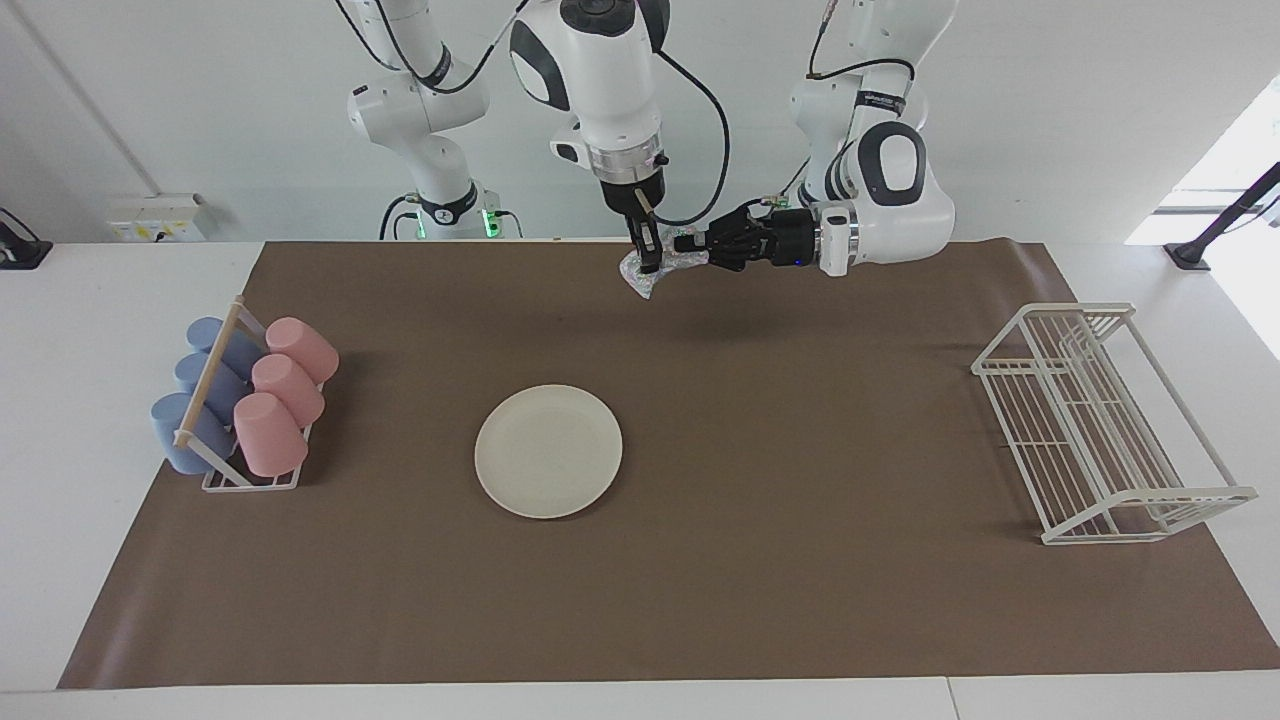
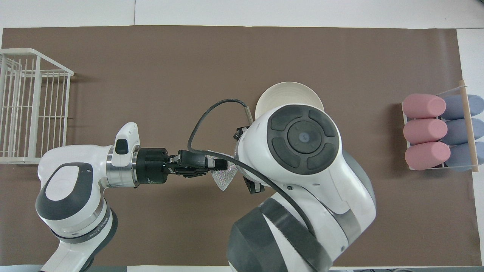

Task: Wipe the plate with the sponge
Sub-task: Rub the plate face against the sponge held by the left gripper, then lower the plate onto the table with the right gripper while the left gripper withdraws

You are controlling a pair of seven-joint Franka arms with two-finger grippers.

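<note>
Facing view: the left gripper (image 1: 690, 243) reaches in sideways from the left arm's end, fingers pinched on one end of the small silvery-white sparkly crinkled sponge (image 1: 640, 276). The right gripper (image 1: 648, 262) hangs straight down from above, fingers closing around the same sponge, so only the left is clamped on it yet. The sponge is up in the air over the brown mat (image 1: 800, 560), near the mat's edge at the robots' end. The round cream flat plate (image 1: 548, 450) lies bare near the middle of the mat, well apart from the sponge. The white rack of pink and blue cups (image 1: 245, 405) sits at the mat's edge toward the right arm's end; the white wire dish rack (image 1: 1105, 425) sits at the edge toward the left arm's end.

Overhead view: the left gripper (image 2: 223, 164) points across toward the right arm's wrist, sponge (image 2: 225, 179) showing below its tips. The right arm's big white body covers its own gripper and most of the plate (image 2: 287, 94); only the plate's farther rim shows. Cups (image 2: 425, 132) and wire rack (image 2: 34, 105) sit at the mat's two ends.
</note>
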